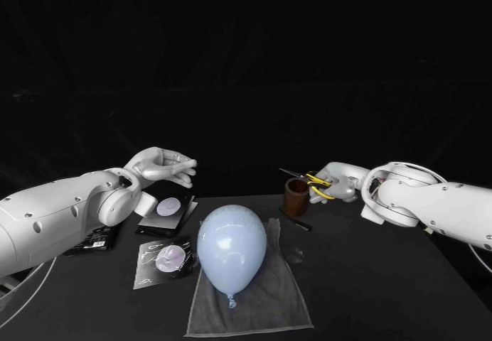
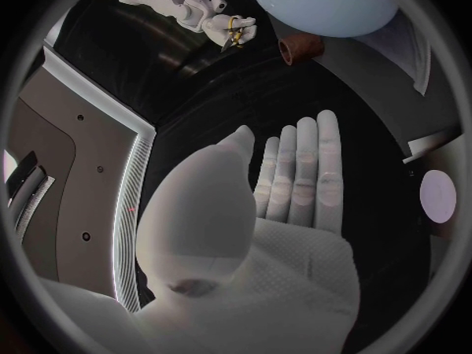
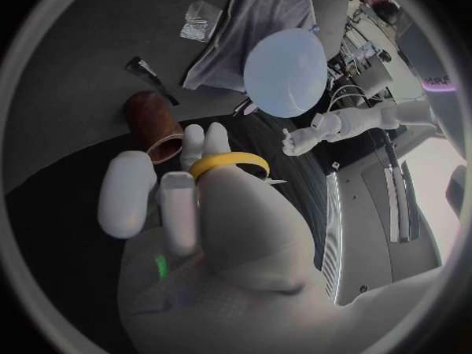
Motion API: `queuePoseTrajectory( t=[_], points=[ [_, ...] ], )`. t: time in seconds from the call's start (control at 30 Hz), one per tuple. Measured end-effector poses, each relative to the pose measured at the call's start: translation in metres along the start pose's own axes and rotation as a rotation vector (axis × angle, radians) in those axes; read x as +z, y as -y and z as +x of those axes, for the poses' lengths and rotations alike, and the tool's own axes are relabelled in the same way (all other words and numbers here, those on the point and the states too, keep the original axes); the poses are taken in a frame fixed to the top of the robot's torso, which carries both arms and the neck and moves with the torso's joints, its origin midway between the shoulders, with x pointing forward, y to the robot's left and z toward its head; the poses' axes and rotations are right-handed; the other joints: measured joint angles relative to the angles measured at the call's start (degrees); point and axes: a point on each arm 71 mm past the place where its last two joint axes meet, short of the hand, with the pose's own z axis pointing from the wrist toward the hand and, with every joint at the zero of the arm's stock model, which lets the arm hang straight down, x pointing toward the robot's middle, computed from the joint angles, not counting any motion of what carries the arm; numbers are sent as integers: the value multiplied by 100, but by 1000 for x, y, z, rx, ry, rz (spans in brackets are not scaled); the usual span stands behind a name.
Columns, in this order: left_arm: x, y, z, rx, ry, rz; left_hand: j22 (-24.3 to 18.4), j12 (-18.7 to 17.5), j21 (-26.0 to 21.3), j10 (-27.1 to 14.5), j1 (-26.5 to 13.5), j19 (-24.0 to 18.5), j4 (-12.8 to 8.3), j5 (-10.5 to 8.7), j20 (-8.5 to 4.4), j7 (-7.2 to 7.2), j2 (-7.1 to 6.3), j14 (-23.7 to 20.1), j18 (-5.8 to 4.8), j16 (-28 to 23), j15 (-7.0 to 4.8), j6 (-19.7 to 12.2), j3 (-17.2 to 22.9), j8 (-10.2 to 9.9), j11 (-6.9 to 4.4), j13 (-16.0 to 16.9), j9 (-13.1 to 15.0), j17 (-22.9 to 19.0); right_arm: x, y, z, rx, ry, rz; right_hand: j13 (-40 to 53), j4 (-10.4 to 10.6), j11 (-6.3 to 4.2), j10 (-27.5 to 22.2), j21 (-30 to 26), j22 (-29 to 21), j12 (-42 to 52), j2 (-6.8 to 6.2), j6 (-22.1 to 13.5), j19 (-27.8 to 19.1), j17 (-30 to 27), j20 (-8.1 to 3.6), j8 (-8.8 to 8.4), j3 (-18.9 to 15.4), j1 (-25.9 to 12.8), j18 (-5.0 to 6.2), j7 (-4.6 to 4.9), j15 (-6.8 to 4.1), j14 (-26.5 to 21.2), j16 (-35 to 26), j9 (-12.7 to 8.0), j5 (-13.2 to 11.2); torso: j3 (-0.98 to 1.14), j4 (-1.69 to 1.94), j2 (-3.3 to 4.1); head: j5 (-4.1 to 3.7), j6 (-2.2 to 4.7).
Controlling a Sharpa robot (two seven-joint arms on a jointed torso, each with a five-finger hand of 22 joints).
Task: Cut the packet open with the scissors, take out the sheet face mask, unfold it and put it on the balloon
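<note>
Two hands: left hand [image 1: 162, 168] is raised over the left of the table [image 1: 380, 284], fingers stretched out side by side, nothing in it; right hand [image 1: 330, 183] grips the scissors [image 1: 313, 179].
Scissors: yellow loop handle sits round the right hand's fingers, blades point toward the left hand, just above the brown cup [image 1: 297, 199]. Rigid and light, but could pivot in the grip.
Packet: lies flat on the table just left of the balloon [image 1: 234, 241], apart from both hands, uncut by the look of it.
Second packet: a similar dark one [image 1: 169, 207] rests on a dark box behind it, under the left hand. Can't tell which one is meant.
Packet handling: likely thin glossy foil, light, floppy, slippery, hard to lift off a flat top. Pinch one edge or corner, keep the top strip taut for the blades, cut clear of the folded mask inside.
Balloon: pale blue, lies on its side on a grey cloth [image 1: 257, 305], knot toward the robot. Very light, rolls and yields. Keep the blade tips away.
Progress: early, scissors in hand, cut not yet made.
</note>
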Motion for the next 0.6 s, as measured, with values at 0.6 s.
queuePoseTrajectory(
  t=[0.6],
  points=[
    [50,37,43,1,-127,11,-487,-883,-959,-370,-1266,-840,19,0,552,228,290,-528,-5,-1367,361,-332,-913,-355,331,-18,55,-360,27,-54,-50,-417,96,118,-360,147,5,84,21,45,-377,-96,139,0,-12,0,-150,-93,175,-3,5,39,3,-46,-26,0,15,-14,-24,-295,110]
  ],
)
